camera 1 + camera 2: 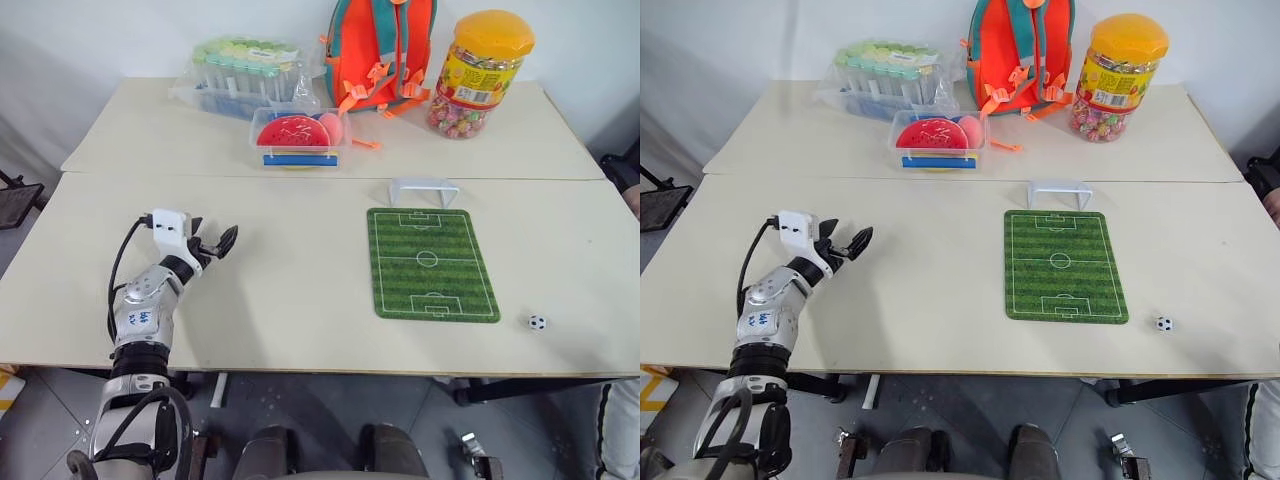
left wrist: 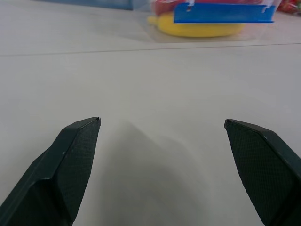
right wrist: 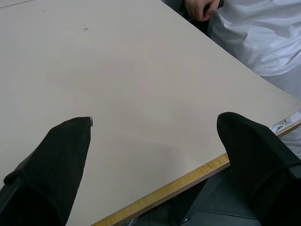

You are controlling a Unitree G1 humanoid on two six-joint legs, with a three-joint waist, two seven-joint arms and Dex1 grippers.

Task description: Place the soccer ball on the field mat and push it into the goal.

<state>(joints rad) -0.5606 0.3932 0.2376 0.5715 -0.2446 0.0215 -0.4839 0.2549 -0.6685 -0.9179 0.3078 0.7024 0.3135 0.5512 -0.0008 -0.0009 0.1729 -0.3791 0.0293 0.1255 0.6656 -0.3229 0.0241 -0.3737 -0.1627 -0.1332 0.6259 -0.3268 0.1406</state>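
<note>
Nothing of the task is done yet. Nearest, the soccer ball (image 1: 537,322) lies on the table (image 1: 290,290), just right of the field mat (image 1: 432,264). Both the left gripper (image 1: 215,243) and right gripper (image 3: 153,127) are spread wide and empty. The mat's long axis points away toward the goal (image 1: 423,191) at its far end.

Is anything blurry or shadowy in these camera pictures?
Left wrist view: the left end effector casts a soft shadow on the table, and the clear container beyond is out of focus. Right wrist view: the near black fingers look soft and blurred. Left eye view: even light, the soccer ball and field mat crisp.
</note>
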